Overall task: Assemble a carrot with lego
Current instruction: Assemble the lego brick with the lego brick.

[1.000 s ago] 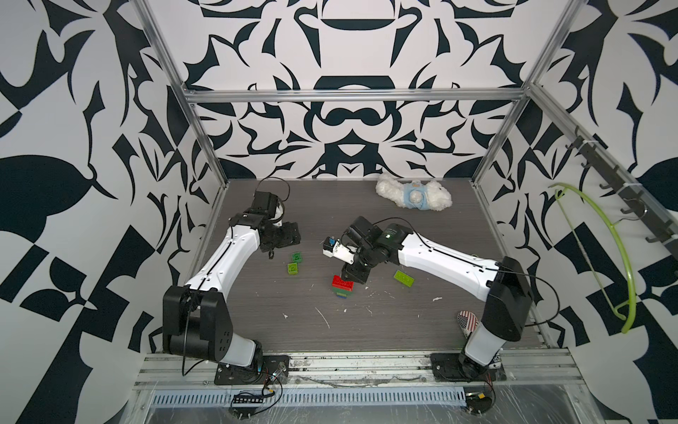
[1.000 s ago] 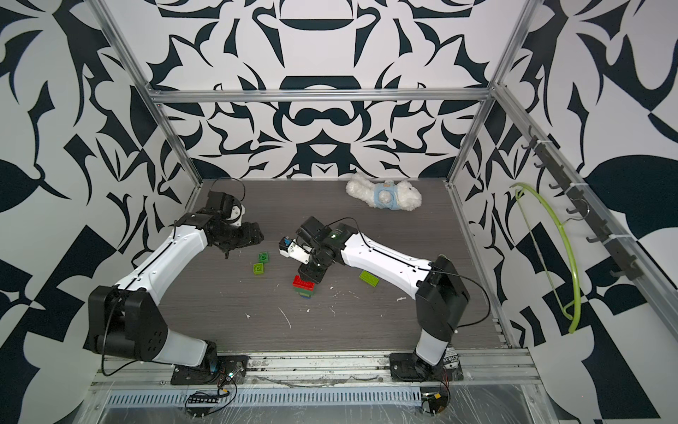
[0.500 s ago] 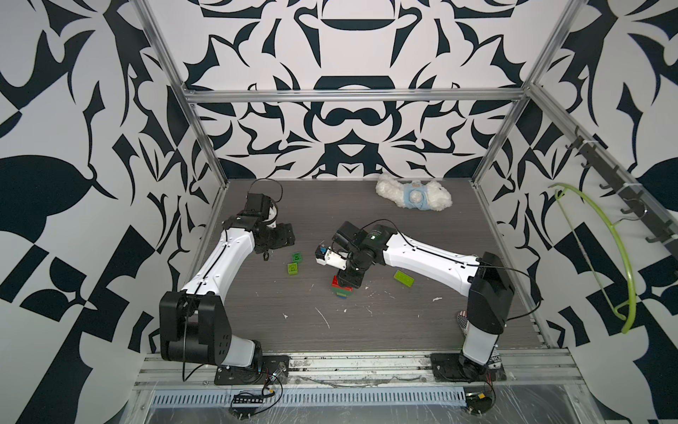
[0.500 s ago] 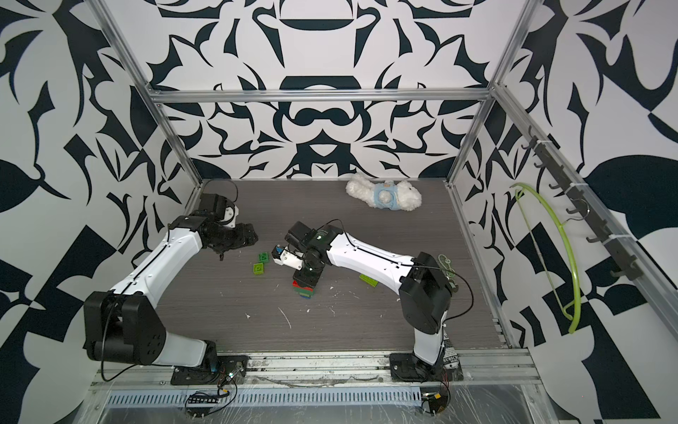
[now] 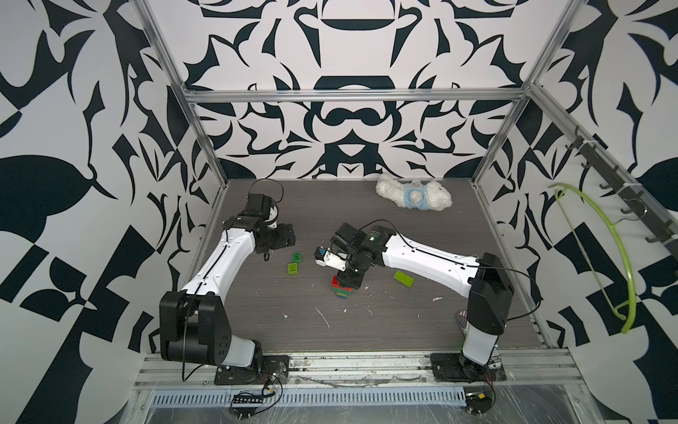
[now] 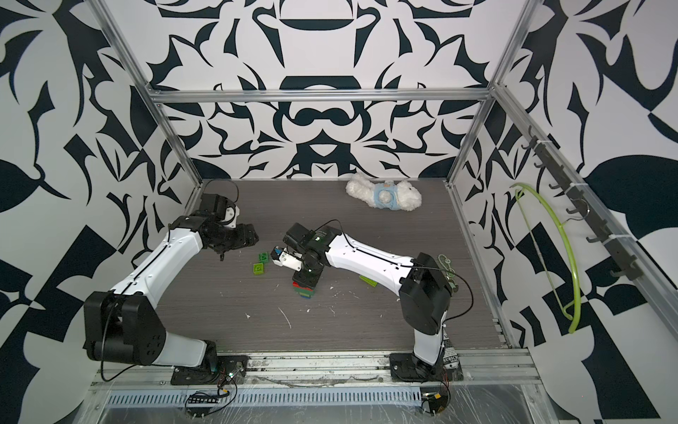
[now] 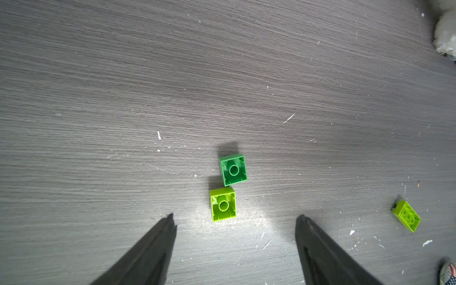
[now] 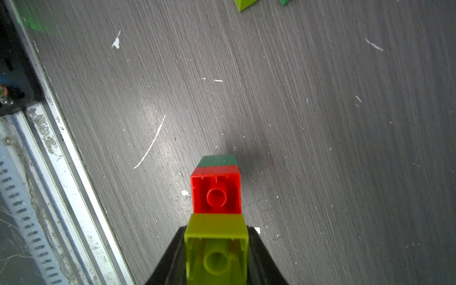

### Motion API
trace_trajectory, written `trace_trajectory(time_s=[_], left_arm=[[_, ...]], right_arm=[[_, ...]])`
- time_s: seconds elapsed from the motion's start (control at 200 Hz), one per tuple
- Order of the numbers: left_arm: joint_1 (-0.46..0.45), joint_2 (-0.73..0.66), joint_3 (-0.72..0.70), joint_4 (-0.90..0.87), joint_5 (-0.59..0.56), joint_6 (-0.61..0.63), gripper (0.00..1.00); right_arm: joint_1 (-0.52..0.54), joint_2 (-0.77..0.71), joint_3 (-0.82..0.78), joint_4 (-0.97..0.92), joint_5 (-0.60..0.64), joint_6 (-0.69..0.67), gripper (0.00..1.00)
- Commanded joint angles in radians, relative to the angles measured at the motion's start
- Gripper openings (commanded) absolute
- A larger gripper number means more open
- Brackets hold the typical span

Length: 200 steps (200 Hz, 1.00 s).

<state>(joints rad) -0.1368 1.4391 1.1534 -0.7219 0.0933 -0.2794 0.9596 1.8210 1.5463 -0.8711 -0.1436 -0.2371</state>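
In the middle of the worktop (image 5: 367,330) stands the carrot (image 5: 342,290), red layer up. The right gripper (image 8: 216,238) is clenched on a lime brick (image 8: 217,259) right over it. An oblong brick (image 5: 404,278) lies toward the right edge. Farther left lie a loose lime brick (image 7: 223,204) and a green brick (image 7: 233,169), and the left gripper (image 7: 237,218) is spread wide near them. A plush toy (image 5: 412,196) lies at the far edge.
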Motion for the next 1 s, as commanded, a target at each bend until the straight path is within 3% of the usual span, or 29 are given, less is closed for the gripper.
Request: trace_trajectory(time_s=[0.0,0.54,0.995], left_arm=[[0.004,-0.025,-0.012,-0.001,0.008,0.016,0.84],[0.003,-0.030,-0.016,-0.001,0.006,0.016,0.84],[0.003,-0.035,-0.014,-0.001,0.009,0.017,0.84]], right_arm=[[0.008,0.005,0.044,-0.011,0.014,0.000,0.31],[0.018,0.029,0.051,-0.024,0.039,0.011,0.30],[0.043,0.041,0.052,-0.055,0.085,0.146,0.30]])
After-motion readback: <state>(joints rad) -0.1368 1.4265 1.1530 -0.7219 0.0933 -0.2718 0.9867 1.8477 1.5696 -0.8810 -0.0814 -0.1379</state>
